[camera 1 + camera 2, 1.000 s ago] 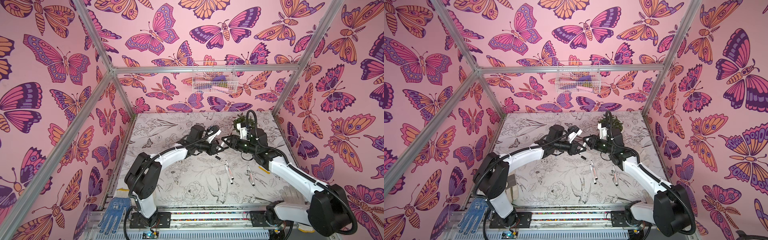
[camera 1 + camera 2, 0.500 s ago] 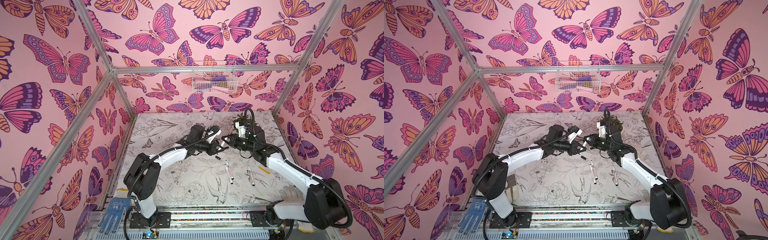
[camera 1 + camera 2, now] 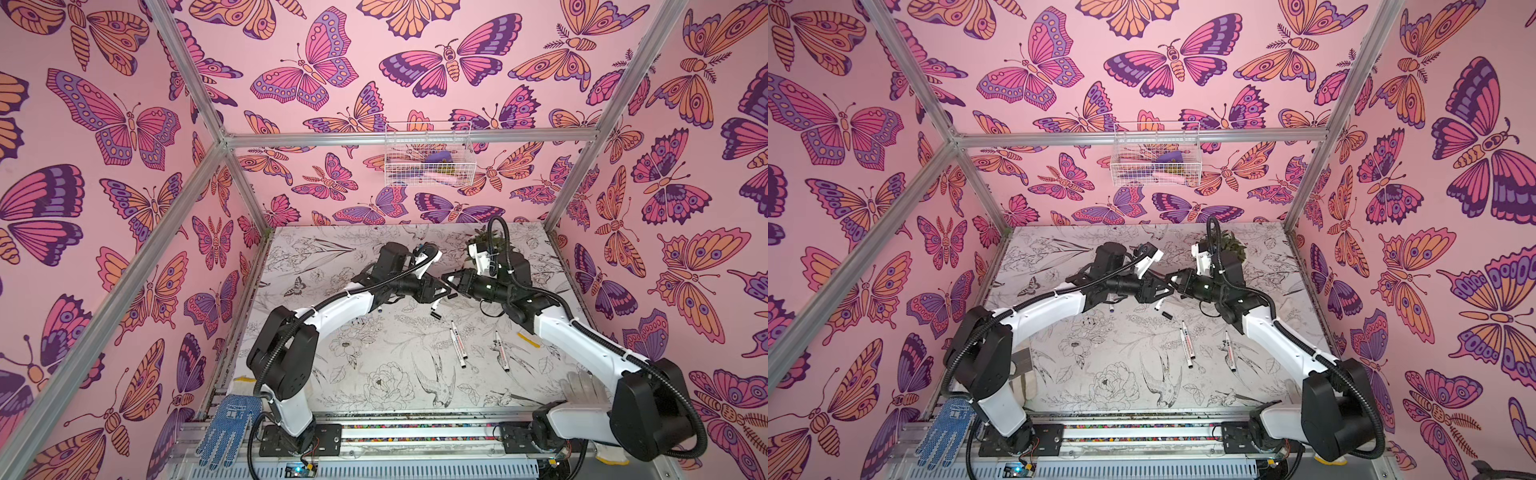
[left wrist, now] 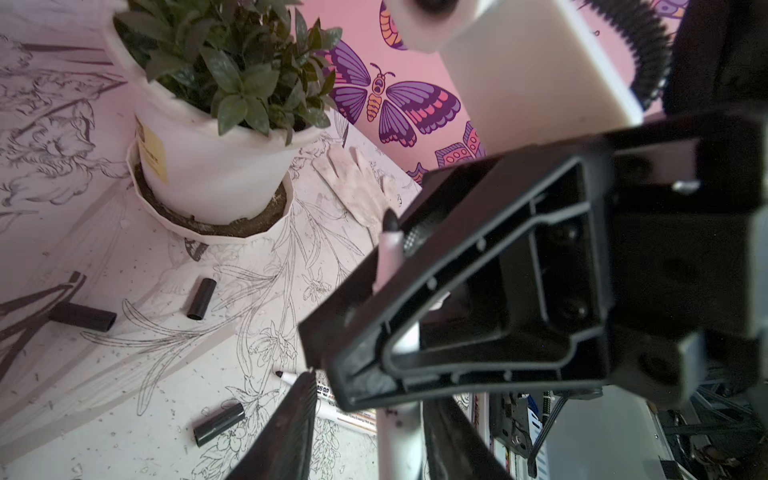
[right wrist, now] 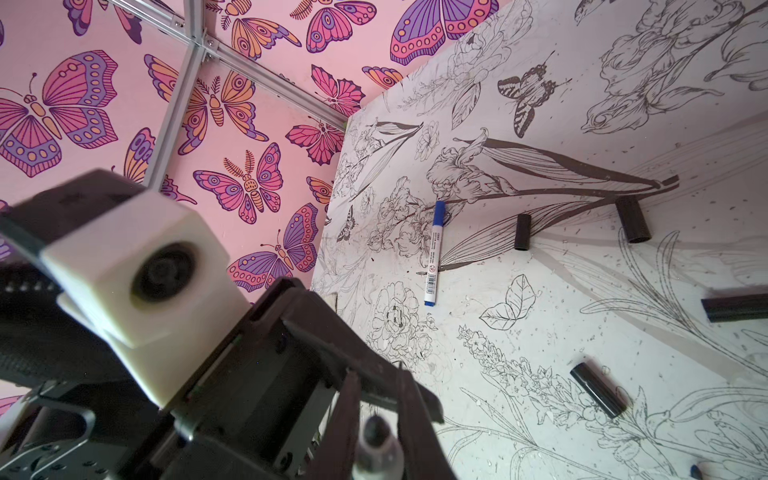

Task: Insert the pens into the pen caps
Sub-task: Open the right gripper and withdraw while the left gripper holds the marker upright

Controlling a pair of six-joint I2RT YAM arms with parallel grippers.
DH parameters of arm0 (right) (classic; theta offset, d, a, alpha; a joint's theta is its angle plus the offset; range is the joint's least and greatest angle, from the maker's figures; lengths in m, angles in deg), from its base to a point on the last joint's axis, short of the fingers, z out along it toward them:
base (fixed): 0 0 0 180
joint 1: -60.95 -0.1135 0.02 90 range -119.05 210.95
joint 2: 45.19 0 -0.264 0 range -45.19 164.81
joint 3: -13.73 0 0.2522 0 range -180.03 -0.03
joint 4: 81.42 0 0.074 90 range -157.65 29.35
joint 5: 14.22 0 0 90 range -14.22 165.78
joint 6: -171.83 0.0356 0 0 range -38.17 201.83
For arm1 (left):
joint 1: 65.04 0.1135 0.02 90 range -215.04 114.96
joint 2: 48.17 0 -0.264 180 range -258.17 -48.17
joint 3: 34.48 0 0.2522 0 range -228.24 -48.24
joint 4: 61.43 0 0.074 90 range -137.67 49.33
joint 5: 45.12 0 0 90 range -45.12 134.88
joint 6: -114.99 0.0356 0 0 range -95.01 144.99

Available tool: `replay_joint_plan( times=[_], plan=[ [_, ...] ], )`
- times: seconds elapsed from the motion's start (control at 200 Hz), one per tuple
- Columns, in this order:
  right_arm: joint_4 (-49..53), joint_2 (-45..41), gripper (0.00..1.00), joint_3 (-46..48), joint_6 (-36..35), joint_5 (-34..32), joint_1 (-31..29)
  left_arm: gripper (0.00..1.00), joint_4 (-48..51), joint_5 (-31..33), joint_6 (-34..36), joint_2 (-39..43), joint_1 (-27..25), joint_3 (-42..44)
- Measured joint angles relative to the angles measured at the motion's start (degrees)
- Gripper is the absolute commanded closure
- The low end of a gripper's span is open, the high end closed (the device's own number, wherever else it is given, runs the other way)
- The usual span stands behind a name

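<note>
The right gripper (image 5: 377,386) is pressed shut on a pen (image 4: 390,253). The pen is pinched close behind its dark tip, so that only the tip and a short white stretch are left clear of the pads. The left gripper (image 4: 370,411) is spread about the same barrel farther down. A gap is seen between one finger and the barrel, so the pen is judged to be carried by the right pinch alone. Both claws are found in the air just beside the potted plant (image 3: 484,242), on its side toward the left arm.

A swing of the long free barrel in so short a pinch is to be feared: the tip would be thrown off line, or the pen dropped. With so little barrel exposed, a cap may be stopped by the pads before it is seated.

Black caps (image 4: 200,298) are scattered on the table (image 3: 353,386) near the plant's saucer, and would be rolled away if brushed. Three spare pens (image 3: 458,345) are laid well apart from the plant, toward the robot's bases. A blue-capped pen (image 5: 433,253) is laid well apart from it on the left arm's side. The plant itself may be knocked by the right wrist, so closely is it passed.
</note>
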Motion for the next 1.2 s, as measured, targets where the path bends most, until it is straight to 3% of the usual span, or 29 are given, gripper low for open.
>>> replay_joint_plan(
  times=[0.701, 0.801, 0.931, 0.961, 0.991, 1.102, 1.202],
  plan=[
    [0.4, -0.5, 1.00, 0.0, -0.6, 0.7, 0.0, 0.64, 1.9, -1.1, 0.3, -0.2, -0.9, -0.5],
    [0.3, -0.4, 1.00, 0.0, -0.6, 0.7, 0.0, 0.71, 2.1, -1.6, 0.2, -0.5, -0.9, -0.5],
    [0.5, 0.0, 1.00, 0.0, -0.6, 0.6, 0.0, 1.00, 2.5, -2.7, -0.4, -1.1, -1.1, -0.6],
    [0.6, 0.2, 1.00, 0.0, -0.6, 0.7, 0.1, 1.00, 2.6, -2.8, -0.2, -1.2, -1.1, -0.7],
    [0.6, 0.3, 0.97, 0.0, -0.6, 0.6, 0.0, 1.00, 2.6, -2.9, -0.3, -1.2, -1.1, -0.7],
    [1.0, 0.5, 0.66, -0.1, -0.7, 0.4, 0.1, 1.00, 2.7, -1.3, -0.4, -1.2, -1.1, -0.5],
    [2.6, 0.3, 0.58, -0.4, -1.5, -0.7, 0.0, 1.00, 2.4, 5.5, -1.0, -0.2, -0.4, 1.9]
  ],
)
